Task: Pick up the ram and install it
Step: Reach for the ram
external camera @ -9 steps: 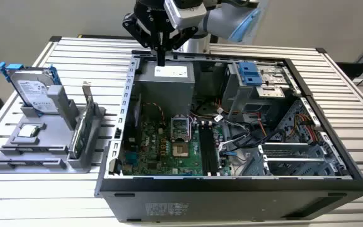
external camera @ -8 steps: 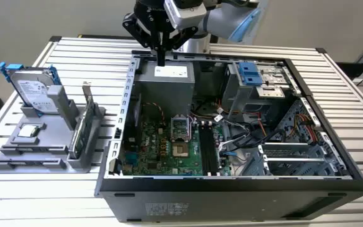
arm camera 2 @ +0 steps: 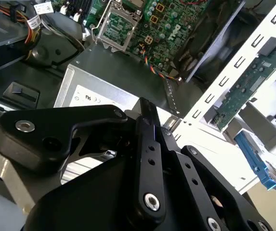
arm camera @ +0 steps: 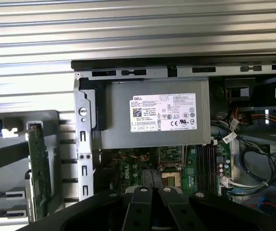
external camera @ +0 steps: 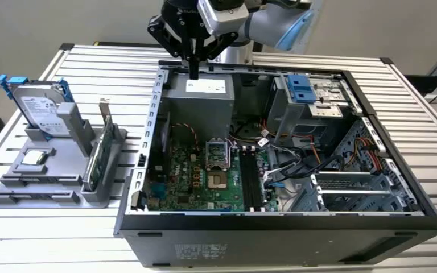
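Note:
My gripper (external camera: 194,73) hangs fingertips-down over the far rim of the open computer case (external camera: 279,220), just above the grey power supply (external camera: 200,96). Its black fingers are shut, and I see nothing between them in both wrist views (arm camera 2: 145,105) (arm camera: 152,189). The ram is out of view. The motherboard's dark memory slots (external camera: 250,182) (arm camera: 206,159) lie near the middle of the case floor, well below and in front of the gripper.
On the exterior view's left, a grey stand (external camera: 44,190) holds a silver hard drive (external camera: 40,108) with blue rails, an upright green card (external camera: 100,153) and a small chip (external camera: 34,159). Cables and drive bays (external camera: 309,96) crowd the case's right side.

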{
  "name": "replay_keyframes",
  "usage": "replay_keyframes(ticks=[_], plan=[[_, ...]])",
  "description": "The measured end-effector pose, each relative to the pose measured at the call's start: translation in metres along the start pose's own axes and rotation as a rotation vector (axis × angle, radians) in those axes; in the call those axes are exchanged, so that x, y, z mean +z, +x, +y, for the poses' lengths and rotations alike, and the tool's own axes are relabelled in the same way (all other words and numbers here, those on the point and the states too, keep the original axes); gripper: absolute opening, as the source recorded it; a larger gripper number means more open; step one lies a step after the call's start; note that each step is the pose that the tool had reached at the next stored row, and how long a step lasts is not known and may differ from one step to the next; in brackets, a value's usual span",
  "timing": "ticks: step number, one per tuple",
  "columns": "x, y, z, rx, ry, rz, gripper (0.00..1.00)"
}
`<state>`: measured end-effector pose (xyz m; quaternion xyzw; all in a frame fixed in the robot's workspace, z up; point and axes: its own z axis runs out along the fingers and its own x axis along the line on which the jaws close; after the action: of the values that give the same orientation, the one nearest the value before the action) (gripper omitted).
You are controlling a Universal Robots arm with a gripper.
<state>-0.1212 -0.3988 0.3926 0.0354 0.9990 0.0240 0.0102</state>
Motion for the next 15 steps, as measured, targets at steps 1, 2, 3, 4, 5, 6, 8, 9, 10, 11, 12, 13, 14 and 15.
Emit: replay_keyframes(ticks=[1,2,3,4,5,6,8,9,10,11,12,13,14,15], plan=[[0.0,0.0,0.0,0.0,0.0,0.0,0.0],[0.0,0.0,0.0,0.0,0.0,0.0,0.0],[0.0,0.0001,0.0,0.0,0.0,0.0,0.0],[0.0,0.0006,0.0,0.0,0.0,0.0,0.0],[0.0,0.0014,-0.0001,0.0,0.0,0.0,0.0],[-0.0001,0.0024,-0.0002,0.0,0.0001,0.0001,0.0],[-0.0001,0.0043,-0.0003,0.0,-0.0001,0.0,0.0],[-0.0002,0.0054,-0.0004,0.0,-0.0001,0.0001,0.0],[-0.0002,0.0065,-0.0005,0.0,-0.0001,0.0001,0.0],[-0.0002,0.0077,-0.0005,0.0,-0.0002,0.0,0.0],[-0.0002,0.0089,-0.0006,0.0,-0.0002,0.0,0.0],[-0.0002,0.0102,-0.0007,0.0,-0.0003,0.0,0.0],[-0.0002,0.0113,-0.0008,0.0,-0.0002,0.0,0.0],[-0.0003,0.0123,-0.0009,0.0,-0.0002,0.0,0.0]])
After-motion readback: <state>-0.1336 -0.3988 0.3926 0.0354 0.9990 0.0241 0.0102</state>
